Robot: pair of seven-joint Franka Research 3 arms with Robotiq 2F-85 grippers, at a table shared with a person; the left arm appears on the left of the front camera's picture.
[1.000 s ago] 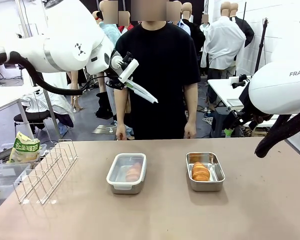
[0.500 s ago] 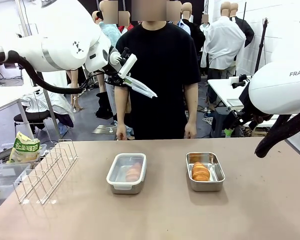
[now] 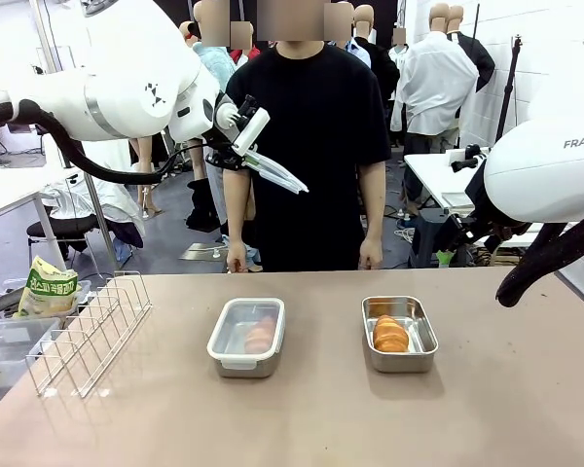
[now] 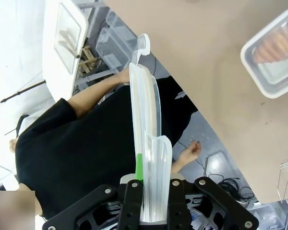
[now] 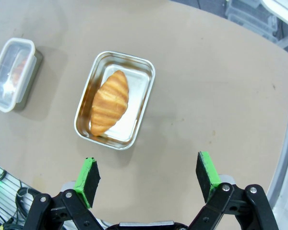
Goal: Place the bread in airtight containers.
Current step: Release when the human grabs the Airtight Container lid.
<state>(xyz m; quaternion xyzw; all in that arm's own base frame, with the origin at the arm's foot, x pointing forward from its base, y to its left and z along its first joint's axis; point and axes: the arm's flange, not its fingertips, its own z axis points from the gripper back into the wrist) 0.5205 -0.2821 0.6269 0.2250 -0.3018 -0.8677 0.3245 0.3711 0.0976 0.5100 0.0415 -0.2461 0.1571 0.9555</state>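
My left gripper (image 3: 239,144) hangs high above the table's far left, shut on a clear white-rimmed lid (image 3: 274,175) that sticks out toward the person. In the left wrist view the lid (image 4: 145,120) rises edge-on from between the fingers (image 4: 139,167). One airtight container (image 3: 245,362) stands on the table with its lid on, a bread (image 3: 260,334) visible through it. The other tin (image 3: 400,366) stands uncovered with a golden bread (image 3: 389,334) inside. My right gripper (image 5: 149,175) hovers open above that tin (image 5: 133,59) and its bread (image 5: 110,101), holding nothing.
A wire rack (image 3: 90,331) stands at the table's left, with a yellow-green snack bag (image 3: 47,289) in bins beyond it. A person in a black shirt (image 3: 307,126) stands at the far edge, hands down. The right arm (image 3: 550,175) is raised at the right.
My left gripper has shifted slightly up with the lid, changing its tilt a little. The containers, bread and right arm have not moved.
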